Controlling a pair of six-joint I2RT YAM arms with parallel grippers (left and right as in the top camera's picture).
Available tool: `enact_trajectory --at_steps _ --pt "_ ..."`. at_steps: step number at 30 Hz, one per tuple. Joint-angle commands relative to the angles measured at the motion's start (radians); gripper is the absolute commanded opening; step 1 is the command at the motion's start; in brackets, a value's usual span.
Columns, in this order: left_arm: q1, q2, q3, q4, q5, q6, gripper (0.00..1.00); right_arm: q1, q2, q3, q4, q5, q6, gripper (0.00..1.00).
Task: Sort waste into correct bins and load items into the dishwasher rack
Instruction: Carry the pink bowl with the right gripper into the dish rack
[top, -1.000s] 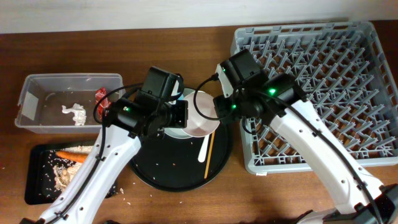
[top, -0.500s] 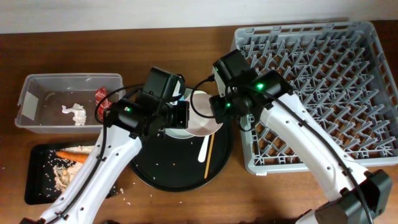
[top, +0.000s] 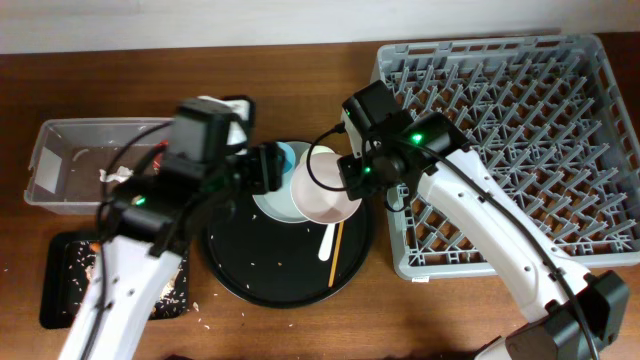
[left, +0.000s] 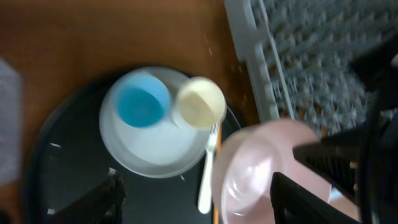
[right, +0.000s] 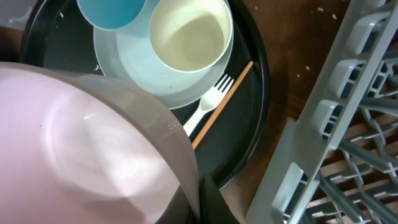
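— One pale bowl (top: 322, 188) is in hand: the right claw (top: 345, 180) pinches its rim above the round black tray (top: 260, 278), just beside the dishwasher rack (top: 500, 130).

— Next?

— I'd swing it right, clear the rack's wall, and seat it between pegs.

— Obstacles?

— The left claw (top: 268, 168) hangs spread near the plate (top: 270, 207), which carries the blue cup (left: 143, 102) and cream cup (left: 199, 104). The fork (top: 327, 238) and chopstick (top: 337, 240) lie below.

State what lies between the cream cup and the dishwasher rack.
In the right wrist view, the white fork and a wooden chopstick lie between the cream cup and the dishwasher rack, then the black tray's rim and bare table.
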Motion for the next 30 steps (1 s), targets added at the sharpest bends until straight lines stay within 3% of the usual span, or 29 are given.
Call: enact_trajectory --at_steps 1,2,7,10,12,14,19,21,26,30 --pt "0.115 -0.089 0.023 0.005 -0.13 0.009 0.8 -0.017 0.003 0.003 0.026 0.031 -0.011 0.04" --pt "0.156 -0.11 0.023 0.004 -0.211 0.009 0.99 -0.04 0.003 0.003 0.049 0.031 -0.012 0.04" --pt "0.207 -0.122 0.023 -0.001 -0.246 0.009 0.99 -0.15 0.003 0.009 0.08 0.067 -0.119 0.04" --pt "0.207 -0.122 0.023 -0.001 -0.246 0.009 0.99 -0.238 0.002 0.082 0.095 0.357 -0.161 0.04" --pt "0.207 -0.122 0.023 -0.001 -0.246 0.009 0.99 -0.285 0.002 0.095 0.213 0.547 -0.305 0.04" --pt "0.207 -0.122 0.023 -0.001 -0.246 0.009 0.99 -0.34 0.002 0.095 0.528 0.856 -0.531 0.04" --pt "0.207 -0.122 0.023 -0.001 -0.246 0.009 0.99 -0.54 0.102 0.092 1.007 0.883 -0.956 0.04" --pt "0.207 -0.122 0.023 -0.001 -0.246 0.009 0.99 -0.592 0.214 0.092 1.077 0.88 -1.116 0.04" --pt "0.207 -0.122 0.023 -0.001 -0.246 0.009 0.99 -0.595 0.414 0.091 1.107 0.932 -1.186 0.04" --pt "0.207 -0.122 0.023 -0.001 -0.246 0.009 0.99 -0.591 0.429 0.091 0.921 0.921 -0.991 0.04"
